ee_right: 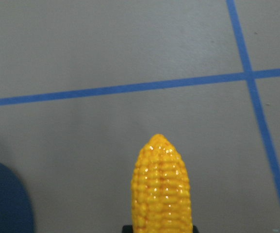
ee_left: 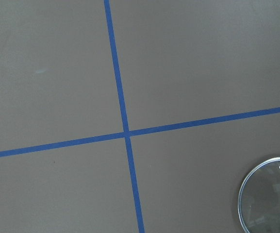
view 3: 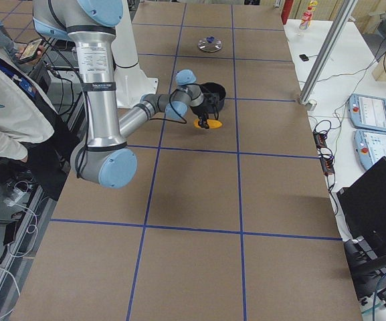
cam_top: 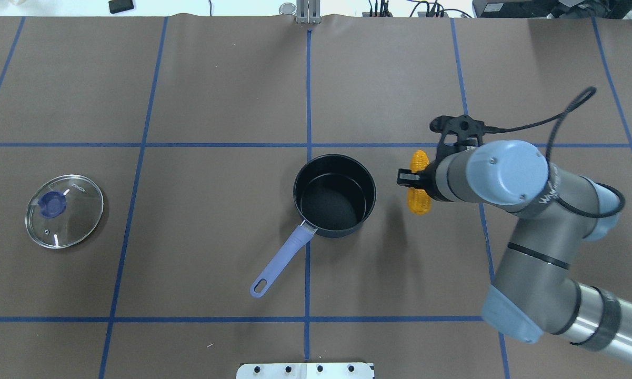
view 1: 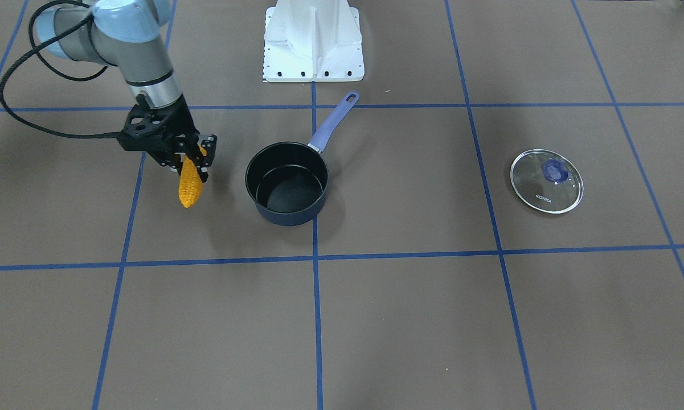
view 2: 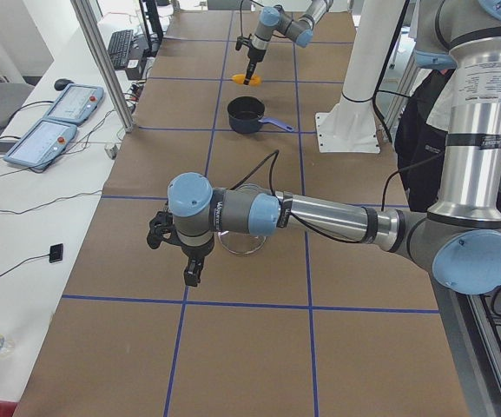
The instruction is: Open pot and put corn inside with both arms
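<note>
The open dark-blue pot [view 1: 287, 183] [cam_top: 334, 196] stands empty at mid-table, its lavender handle [cam_top: 281, 260] pointing toward the robot. Its glass lid [view 1: 547, 181] [cam_top: 64, 210] lies flat far off on the robot's left side and also shows in the left wrist view [ee_left: 268, 199]. My right gripper [view 1: 191, 157] [cam_top: 419, 181] is shut on the orange-yellow corn [view 1: 190, 185] [cam_top: 419, 203] [ee_right: 162, 187], held level above the table beside the pot. My left gripper [view 2: 193, 274] hangs near the lid, seen only in the exterior left view; I cannot tell if it is open.
The white base pedestal [view 1: 313, 42] stands at the table's robot side. Blue tape lines [view 1: 316, 256] grid the brown table. A black cable [cam_top: 552, 118] loops off the right wrist. A person [view 3: 9, 114] stands beside the robot base.
</note>
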`<state>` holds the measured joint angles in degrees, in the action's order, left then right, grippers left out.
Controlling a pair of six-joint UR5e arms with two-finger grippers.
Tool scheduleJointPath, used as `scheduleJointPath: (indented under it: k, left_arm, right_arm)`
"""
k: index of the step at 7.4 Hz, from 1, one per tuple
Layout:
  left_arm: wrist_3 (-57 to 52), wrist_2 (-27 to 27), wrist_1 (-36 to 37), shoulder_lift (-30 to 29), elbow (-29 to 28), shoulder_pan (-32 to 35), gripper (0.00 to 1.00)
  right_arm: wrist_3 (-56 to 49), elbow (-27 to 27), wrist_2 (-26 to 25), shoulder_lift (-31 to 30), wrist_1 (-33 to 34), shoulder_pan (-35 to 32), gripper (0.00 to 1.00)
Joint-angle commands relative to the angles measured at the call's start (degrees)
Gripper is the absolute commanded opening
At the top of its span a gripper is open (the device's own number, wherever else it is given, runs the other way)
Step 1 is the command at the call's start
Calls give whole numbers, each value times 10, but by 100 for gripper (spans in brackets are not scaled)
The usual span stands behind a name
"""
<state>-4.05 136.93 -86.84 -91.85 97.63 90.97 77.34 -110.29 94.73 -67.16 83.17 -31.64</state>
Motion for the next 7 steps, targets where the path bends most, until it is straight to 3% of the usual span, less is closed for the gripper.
scheduleJointPath:
  k: [1,3,4,5,7]
  left_arm:
    - [1,0,0,0,-3,-1,99]
    - [1,0,0,0,-5,-1,99]
    - [1,0,0,0,-5,-1,99]
    - [1,0,0,0,-6,-1,99]
    - [1,0,0,0,-6,-1,99]
  right_arm:
    - [45,71,0,151,103,2,0]
    - [52,132,-1,202,100,3,0]
    - [53,145,-3,206,97,9,91]
    - [53,146,-9,207,97,10,100]
    - [49,139,-3,207,101,-2,100]
